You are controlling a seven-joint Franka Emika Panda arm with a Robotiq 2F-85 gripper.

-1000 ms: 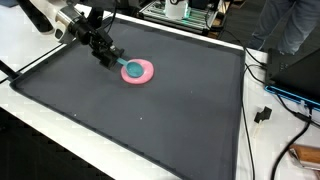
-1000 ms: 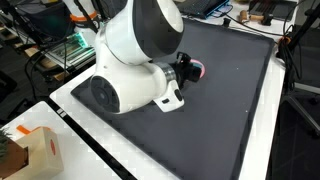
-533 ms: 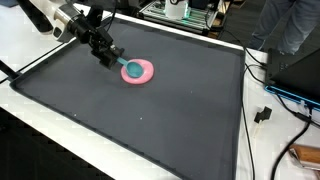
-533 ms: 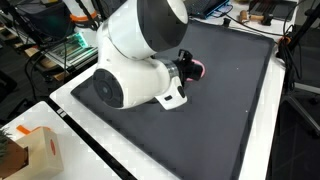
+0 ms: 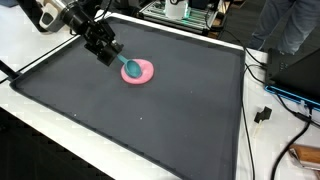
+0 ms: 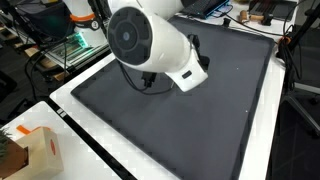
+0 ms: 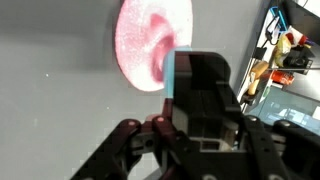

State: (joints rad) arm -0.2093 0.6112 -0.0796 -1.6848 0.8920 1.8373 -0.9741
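Over the last second the arm had re-posed itself more than it had travelled: in an exterior view the big white joint housing [image 6: 150, 45] had swung up and round, and the gripper [image 5: 108, 52] had tipped a little steeper. The teal spoon [image 5: 131, 68] had not left it. The fingers [image 7: 205, 85] were closed on the handle, pinching it, and the spoon reached out past the fingertips so that its far end sat over the pink dough [image 5: 143, 72], which lay on the dark mat [image 5: 150, 120] just beyond them. In the wrist view the dough [image 7: 148, 45] showed straight ahead of the fingertips. Judging by that, the grip was sound and the spoon's end had stayed at the dough while the gripper rose a little and the wrist angle altered
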